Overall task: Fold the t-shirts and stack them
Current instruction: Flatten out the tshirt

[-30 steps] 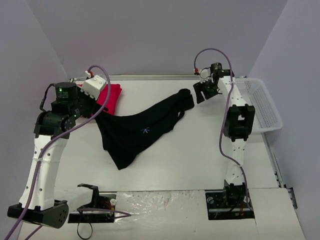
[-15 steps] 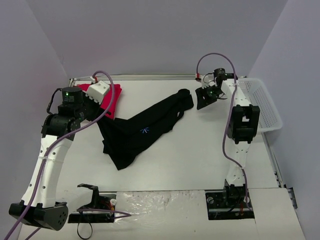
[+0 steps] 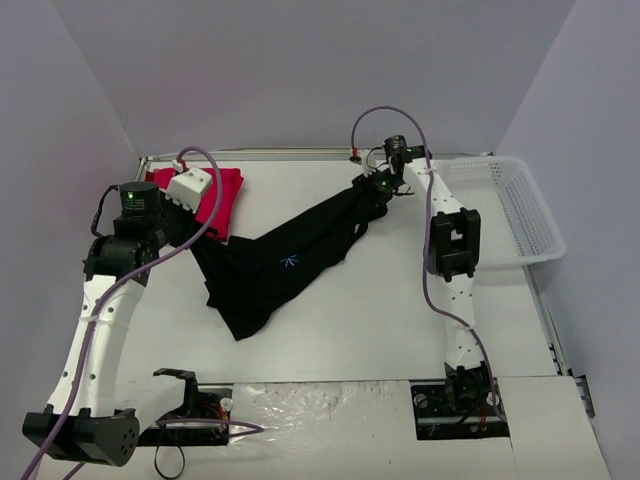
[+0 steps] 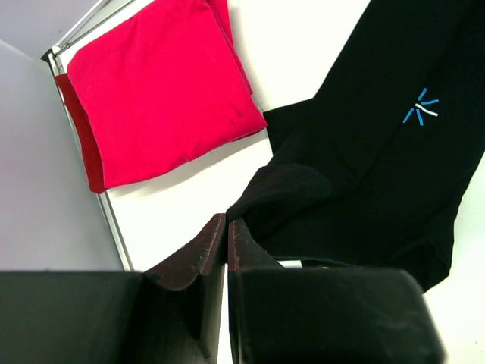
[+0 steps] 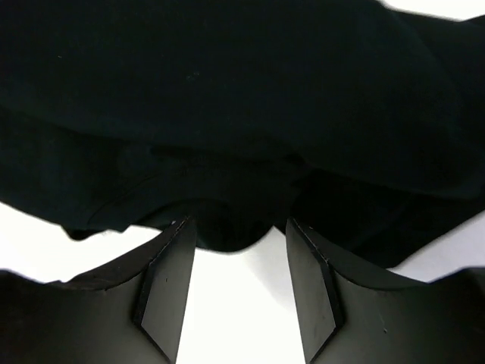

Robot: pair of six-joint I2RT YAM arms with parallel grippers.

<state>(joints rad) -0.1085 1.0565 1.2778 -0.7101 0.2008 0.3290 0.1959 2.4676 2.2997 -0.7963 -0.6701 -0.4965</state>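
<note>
The black shirt [image 3: 280,265] lies bunched in a diagonal band across the table [image 3: 400,320], its nearest lobe slack toward the near edge. The risk starts there: if either arm pulls before both ends are held, that lobe will likely drag and fold under itself. Further back, the left gripper [image 4: 227,227] is closed with the shirt's left edge bunched right at its tips. It looks a thin pinch, and a hard tug from the other side could strip the cloth out. Farther still, the right gripper [image 5: 239,224] stands with jaws apart, straddling a thick fold at the shirt's far end, bare table showing between the fingers. Closing here it may catch several layers at once, or only the lip, and a lift would then twist the shirt rather than spread it. The red shirt [image 3: 225,190] lies folded at the far left corner, just behind the left wrist — a backward swing of that arm could scuff it out of square. As for pose, the left arm [image 3: 95,320] rises from the near left, leans far, and bends its wrist down to the shirt's left edge. The right arm [image 3: 450,240] stands tall and reaches far and inward, wrist tipped down over the cloth, apart from the basket [image 3: 520,200] on its right.
</note>
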